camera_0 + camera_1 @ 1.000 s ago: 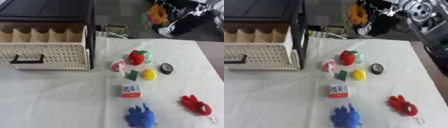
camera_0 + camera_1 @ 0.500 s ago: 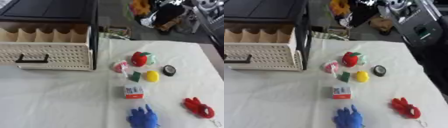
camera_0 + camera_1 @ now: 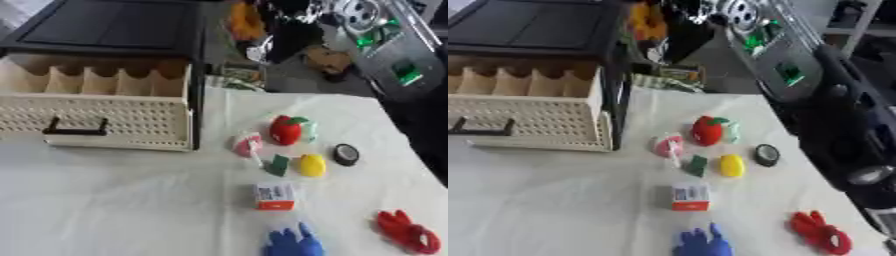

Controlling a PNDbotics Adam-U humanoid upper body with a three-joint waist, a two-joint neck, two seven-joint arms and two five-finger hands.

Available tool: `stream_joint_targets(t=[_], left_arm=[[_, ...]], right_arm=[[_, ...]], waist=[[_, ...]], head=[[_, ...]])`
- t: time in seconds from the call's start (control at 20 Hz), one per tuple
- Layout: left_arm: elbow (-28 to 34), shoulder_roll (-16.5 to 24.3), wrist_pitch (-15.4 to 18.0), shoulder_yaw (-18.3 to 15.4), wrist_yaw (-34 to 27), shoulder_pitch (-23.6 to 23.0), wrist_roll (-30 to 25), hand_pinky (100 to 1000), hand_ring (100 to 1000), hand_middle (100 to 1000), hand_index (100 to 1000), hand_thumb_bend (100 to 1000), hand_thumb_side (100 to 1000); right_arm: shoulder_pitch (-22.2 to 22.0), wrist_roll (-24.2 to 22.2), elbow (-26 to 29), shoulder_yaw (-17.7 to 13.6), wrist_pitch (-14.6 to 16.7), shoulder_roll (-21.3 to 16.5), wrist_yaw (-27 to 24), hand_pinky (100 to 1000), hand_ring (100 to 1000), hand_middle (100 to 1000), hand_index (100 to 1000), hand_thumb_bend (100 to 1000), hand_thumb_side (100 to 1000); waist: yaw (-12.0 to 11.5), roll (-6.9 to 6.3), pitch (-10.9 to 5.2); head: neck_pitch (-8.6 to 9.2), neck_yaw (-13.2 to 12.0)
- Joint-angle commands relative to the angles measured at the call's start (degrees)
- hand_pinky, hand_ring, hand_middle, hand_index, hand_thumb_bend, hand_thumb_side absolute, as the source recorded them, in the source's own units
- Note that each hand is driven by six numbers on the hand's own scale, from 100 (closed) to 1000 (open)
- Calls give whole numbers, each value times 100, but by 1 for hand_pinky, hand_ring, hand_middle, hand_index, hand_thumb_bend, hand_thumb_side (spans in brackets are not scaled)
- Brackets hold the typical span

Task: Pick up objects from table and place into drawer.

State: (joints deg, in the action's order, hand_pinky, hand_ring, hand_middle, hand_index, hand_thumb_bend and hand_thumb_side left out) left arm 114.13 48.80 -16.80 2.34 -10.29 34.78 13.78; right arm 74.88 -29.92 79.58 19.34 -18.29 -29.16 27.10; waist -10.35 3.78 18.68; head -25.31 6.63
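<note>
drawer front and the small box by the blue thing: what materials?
The cream perforated drawer looks like matte moulded plastic: even rows of small holes in the front, with a black bar handle that could be plastic or metal. The small white-and-orange box looks like printed cardboard: flat faces, sharp edges, though blur leaves that open.

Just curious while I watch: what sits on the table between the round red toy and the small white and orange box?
In the left eye view, a small green piece and a yellow lemon-shaped toy lie between the round red toy and the box.
</note>
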Motion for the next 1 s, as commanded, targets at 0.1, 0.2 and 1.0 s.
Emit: stream_joint_targets(t=[0.1,0.2,1.0], left_arm=[[47,74,2,-18,-17,135,-47,100,100,100,762,100,257],[47,67,6,-11,-19,163,-59,100,100,100,761,100,258],[47,18,24,30,-39,312,-137,100,100,100,761,100,261]], right_arm=[[272,81,-110,-107,23,135,90,398,389,316,432,100,133],[332,94,-130,-109,37,214,97,397,389,315,432,100,134],[467,133,-541,-38,87,624,238,419,415,357,484,100,145]], waist=[[-50,-11,-87],[-82,5,-77],[-286,136,-61]], head=[[147,50],[200,71],[391,196]])
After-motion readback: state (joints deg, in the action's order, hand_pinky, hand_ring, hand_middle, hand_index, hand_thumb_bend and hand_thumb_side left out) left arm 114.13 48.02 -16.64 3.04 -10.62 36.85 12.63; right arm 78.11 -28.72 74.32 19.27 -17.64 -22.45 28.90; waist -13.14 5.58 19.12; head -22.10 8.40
